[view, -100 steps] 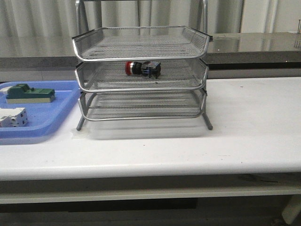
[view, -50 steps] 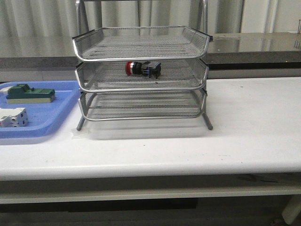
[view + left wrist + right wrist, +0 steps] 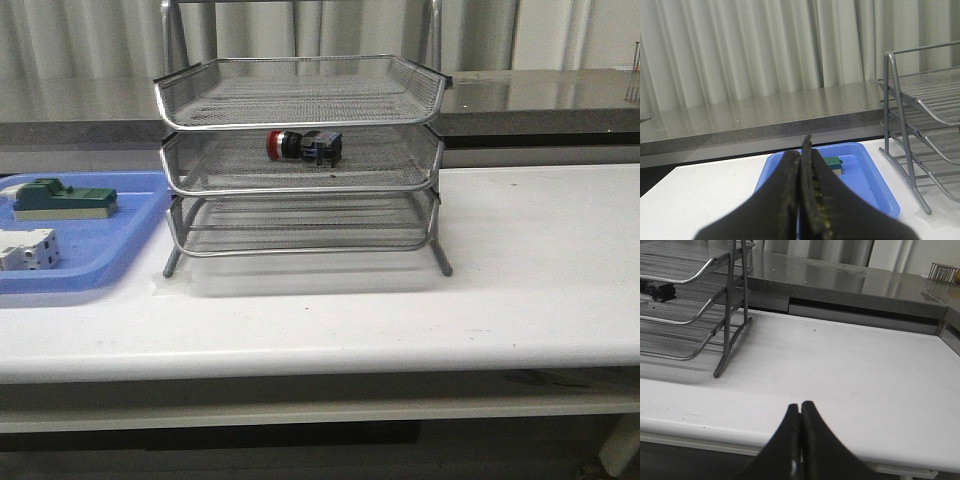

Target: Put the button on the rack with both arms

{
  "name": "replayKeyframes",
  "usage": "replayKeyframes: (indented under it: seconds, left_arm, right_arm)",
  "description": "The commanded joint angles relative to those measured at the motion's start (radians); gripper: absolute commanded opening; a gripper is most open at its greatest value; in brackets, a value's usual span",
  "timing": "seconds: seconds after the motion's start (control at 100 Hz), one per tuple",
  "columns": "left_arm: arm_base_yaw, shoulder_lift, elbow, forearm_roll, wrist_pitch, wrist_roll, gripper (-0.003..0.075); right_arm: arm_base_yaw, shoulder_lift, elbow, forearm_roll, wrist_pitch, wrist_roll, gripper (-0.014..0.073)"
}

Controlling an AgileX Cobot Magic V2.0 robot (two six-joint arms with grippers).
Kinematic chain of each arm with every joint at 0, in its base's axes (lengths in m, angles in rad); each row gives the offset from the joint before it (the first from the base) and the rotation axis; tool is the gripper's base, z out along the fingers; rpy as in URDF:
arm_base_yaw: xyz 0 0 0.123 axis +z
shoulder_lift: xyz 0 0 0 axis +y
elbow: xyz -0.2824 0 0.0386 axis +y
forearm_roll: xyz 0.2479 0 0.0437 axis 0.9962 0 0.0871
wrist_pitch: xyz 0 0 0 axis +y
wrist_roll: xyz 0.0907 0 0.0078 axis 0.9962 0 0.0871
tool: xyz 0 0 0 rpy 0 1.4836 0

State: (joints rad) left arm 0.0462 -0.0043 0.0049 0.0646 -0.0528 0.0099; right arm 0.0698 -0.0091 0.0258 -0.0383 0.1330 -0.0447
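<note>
The button (image 3: 304,146) lies on its side in the middle tier of the rack (image 3: 300,160), red head toward the left, blue rear block toward the right, resting on the mesh floor near the tray's centre. The rack is a three-tier silver wire-mesh stand on thin metal legs, set on a long white table (image 3: 520,290) with a rounded front edge and a few faint scuffs on its top. Just beside the rack on the left sits a flat blue tray (image 3: 100,245) holding a green block (image 3: 62,199) and a white block (image 3: 25,249), apart from one another.

Behind the table runs a grey speckled stone counter (image 3: 540,100), glossy enough to catch reflections, with a dark gap beneath its edge. Pale pleated curtains (image 3: 740,50) hang behind it along the back wall.

Neither arm shows in the front view. The left gripper (image 3: 804,150) hangs above the table's left end with its jaws pressed together on nothing, the blue tray beyond it. The right gripper (image 3: 800,415) is likewise closed and empty, over the bare white front edge to the right of the rack, well apart from it
</note>
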Motion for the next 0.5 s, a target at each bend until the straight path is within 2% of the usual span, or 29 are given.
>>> replayKeyframes:
  seconds: [0.0,0.49]
  left_arm:
    - [-0.009,-0.033,0.032,0.001,-0.068,-0.010,-0.0020]
    - [-0.009,-0.033,0.032,-0.073,-0.063,-0.010,-0.0020]
  right_arm:
    - [-0.004,-0.018,0.002,-0.011,-0.088,-0.004,-0.0067]
    - [-0.004,-0.018,0.002,-0.011,-0.088,-0.004,-0.0067]
